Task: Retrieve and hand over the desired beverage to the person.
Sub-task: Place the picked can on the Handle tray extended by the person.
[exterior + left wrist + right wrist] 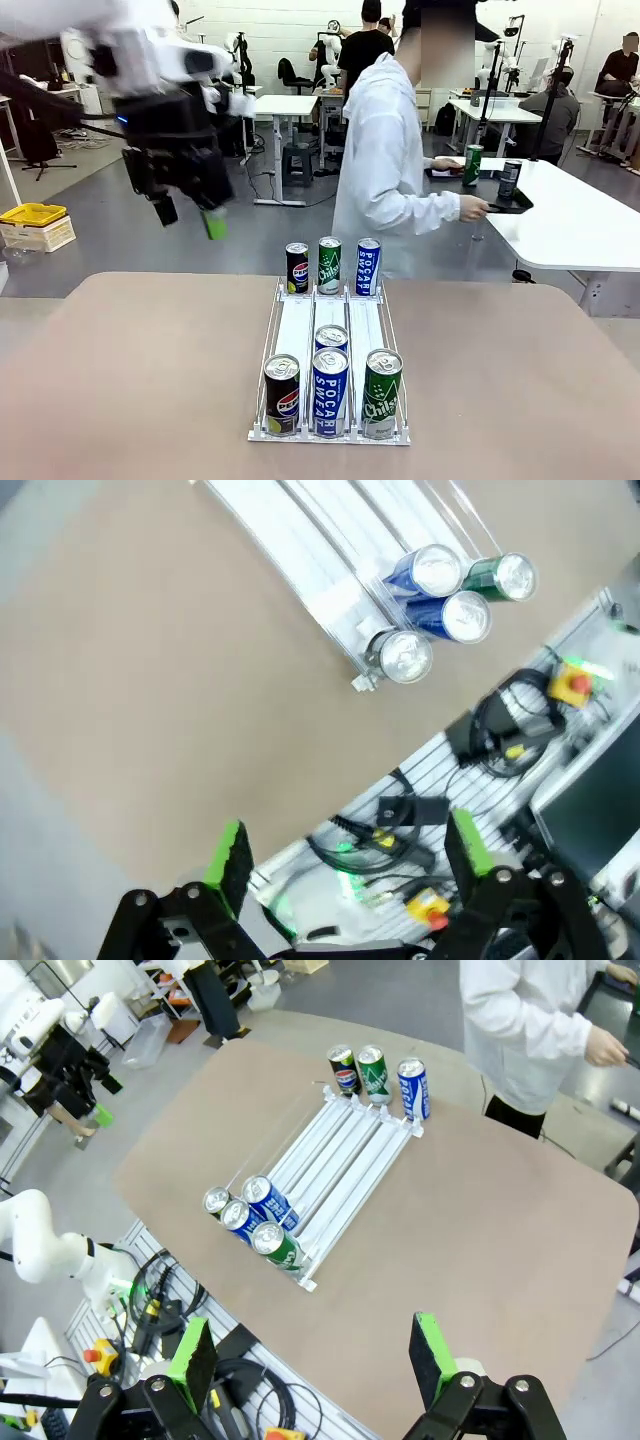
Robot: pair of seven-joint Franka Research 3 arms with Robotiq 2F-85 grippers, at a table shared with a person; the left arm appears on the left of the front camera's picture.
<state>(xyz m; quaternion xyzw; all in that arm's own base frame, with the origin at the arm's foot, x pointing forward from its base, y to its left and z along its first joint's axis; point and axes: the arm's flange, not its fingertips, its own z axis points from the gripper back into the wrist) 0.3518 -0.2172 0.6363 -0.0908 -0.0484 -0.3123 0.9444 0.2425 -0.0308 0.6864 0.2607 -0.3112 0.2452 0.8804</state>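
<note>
Front view had the left pincer (190,215) spread and empty, above-left of the rack (329,340) of cans, the person (385,160) beyond it; wait for a choice.

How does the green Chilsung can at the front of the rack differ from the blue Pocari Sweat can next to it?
The front Chilsung can is green with slanted white script; the front Pocari Sweat can is blue with white block letters running down it. The Chilsung can sits in the right lane, the Pocari Sweat can in the middle. Both stand upright, unopened, against the rack's front stop.
</note>
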